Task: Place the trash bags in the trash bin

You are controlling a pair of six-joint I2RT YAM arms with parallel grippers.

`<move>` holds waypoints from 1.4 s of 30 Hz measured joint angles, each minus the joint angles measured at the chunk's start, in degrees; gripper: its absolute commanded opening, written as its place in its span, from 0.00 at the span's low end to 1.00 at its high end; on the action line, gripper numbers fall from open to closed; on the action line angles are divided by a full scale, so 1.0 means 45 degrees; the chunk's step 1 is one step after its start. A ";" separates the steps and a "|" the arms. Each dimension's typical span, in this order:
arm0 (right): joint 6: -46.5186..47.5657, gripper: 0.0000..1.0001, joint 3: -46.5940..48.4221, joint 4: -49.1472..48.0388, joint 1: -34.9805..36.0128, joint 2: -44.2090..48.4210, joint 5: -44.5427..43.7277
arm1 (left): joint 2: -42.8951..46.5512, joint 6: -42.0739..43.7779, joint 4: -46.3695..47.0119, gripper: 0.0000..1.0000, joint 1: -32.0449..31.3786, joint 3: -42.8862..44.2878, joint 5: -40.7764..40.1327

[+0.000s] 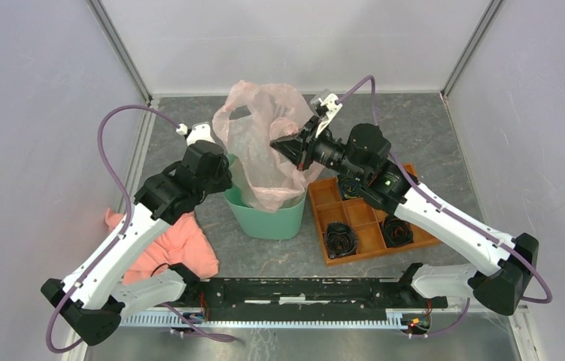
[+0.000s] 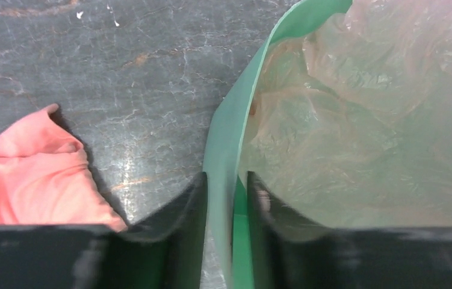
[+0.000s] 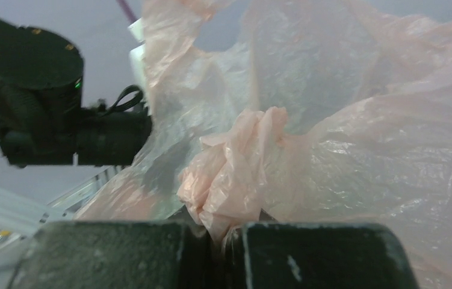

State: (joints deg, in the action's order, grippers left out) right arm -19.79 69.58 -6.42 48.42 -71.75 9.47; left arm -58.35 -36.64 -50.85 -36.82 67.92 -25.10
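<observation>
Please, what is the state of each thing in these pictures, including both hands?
trash bag: lower part inside the bin, upper part held up above it.
trash bin: upright, its wall between the left hand's fingers.
left hand: partly open around the bin's wall, one finger each side.
right hand: shut on a bunched fold of the bag.
cloth: crumpled, lying loose.
orange tray: flat, holding dark items.

A: What sort of place is this?
B: A robotics lab cell. Plain white panel walls (image 1: pixel 31 113), aluminium frame posts (image 1: pixel 119 49), a grey marbled tabletop (image 1: pixel 429 128), and two white-and-black robot arms (image 1: pixel 452 222) bolted at its edge.
</observation>
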 measured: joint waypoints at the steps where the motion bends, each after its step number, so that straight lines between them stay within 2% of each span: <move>1: -0.0063 0.01 -0.0165 -0.0121 0.0015 0.0058 0.0432 | 0.0063 0.0058 -0.0024 0.55 0.0000 -0.0097 0.0049; 4: -0.0068 0.01 -0.0321 -0.0238 0.0185 -0.0044 0.1375 | 0.0442 0.0165 -0.0102 0.71 0.0000 -0.0107 0.0078; 7: 0.0185 0.01 -0.0257 -0.0121 0.0427 -0.0461 0.1928 | 0.1200 0.0180 -0.0709 0.83 0.0000 0.0141 0.0136; 16: 0.1846 0.01 0.0835 0.2467 0.0656 -0.1821 0.1991 | 0.3376 0.0418 -0.3555 1.00 0.0000 0.2618 0.0393; 20: 0.2531 0.01 0.1365 0.3361 0.0661 -0.1919 0.2220 | 0.3886 0.0495 -0.3793 1.00 0.0000 0.4265 0.0568; 23: 0.2822 0.01 0.1530 0.3623 0.0690 -0.1919 0.2458 | 0.3410 0.0447 -0.3536 1.00 0.0000 0.5187 0.0053; 29: 0.2987 0.01 0.1540 0.4036 0.0826 -0.1904 0.2856 | 0.0262 0.0374 -0.2273 1.00 0.0000 0.5731 -0.1787; 32: 0.3007 0.01 0.1540 0.4129 0.0826 -0.1880 0.2895 | -0.1292 0.0393 -0.1472 1.00 0.0000 0.5688 -0.2074; 35: 0.3031 0.01 0.1540 0.4148 0.0826 -0.1802 0.2895 | -0.2327 0.0520 -0.0903 0.92 0.0034 0.5571 -0.2069; 38: 0.3050 0.01 0.1535 0.4235 0.0826 -0.1651 0.2885 | -0.2705 0.0714 -0.0714 0.75 0.0087 0.5566 -0.2200; 42: 0.3147 0.01 0.1535 0.4337 0.0826 -0.1486 0.2885 | -0.2463 0.1039 -0.0476 0.61 0.0107 0.5328 -0.2603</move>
State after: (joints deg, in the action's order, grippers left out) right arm -5.63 76.49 13.10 52.14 -78.43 22.46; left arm -69.43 -31.97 -52.99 -36.34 91.90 -36.82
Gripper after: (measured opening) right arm 0.011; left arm 0.697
